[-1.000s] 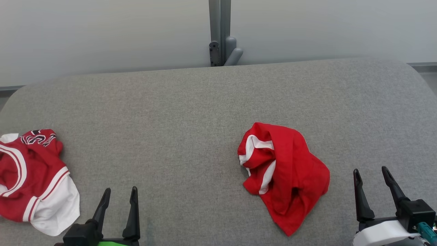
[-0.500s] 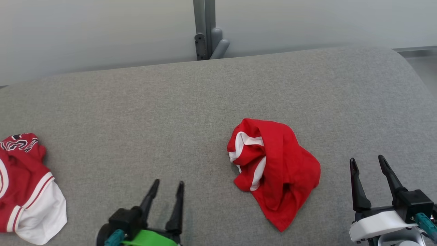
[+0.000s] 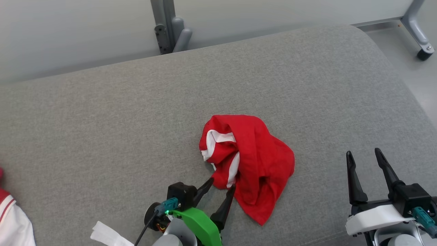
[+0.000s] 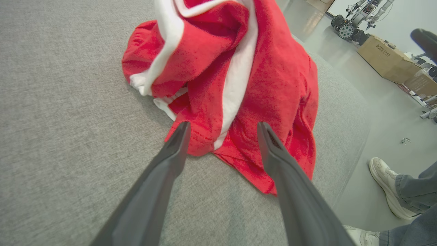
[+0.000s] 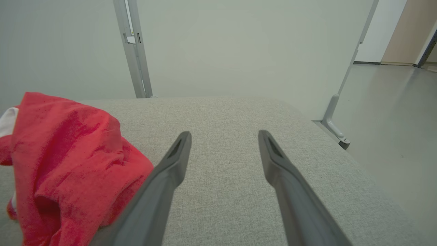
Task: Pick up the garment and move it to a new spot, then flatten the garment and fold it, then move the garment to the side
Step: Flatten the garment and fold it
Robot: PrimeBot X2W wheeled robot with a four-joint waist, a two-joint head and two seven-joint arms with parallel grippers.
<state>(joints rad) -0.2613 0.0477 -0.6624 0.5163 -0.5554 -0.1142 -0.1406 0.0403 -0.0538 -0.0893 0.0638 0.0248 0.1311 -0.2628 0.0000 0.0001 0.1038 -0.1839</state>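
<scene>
Gray soft cloth covers the big table [image 3: 102, 119], and a pale wall stands behind it. A red garment [image 3: 249, 164] with white bands lies in a crumpled heap near the middle of the table, close to the front edge. The left gripper [image 3: 222, 183] is right at the heap's near edge. Its two fingers are spread wide, one tip on each side of a red fold. Nothing is pinched yet. The right gripper [image 3: 362, 152] waits well apart on the right, fingers spread wide too, holding nothing. I think this is the first step, the pick-up. Next, the left fingers need to push in a little, squeeze the fold and lift.
</scene>
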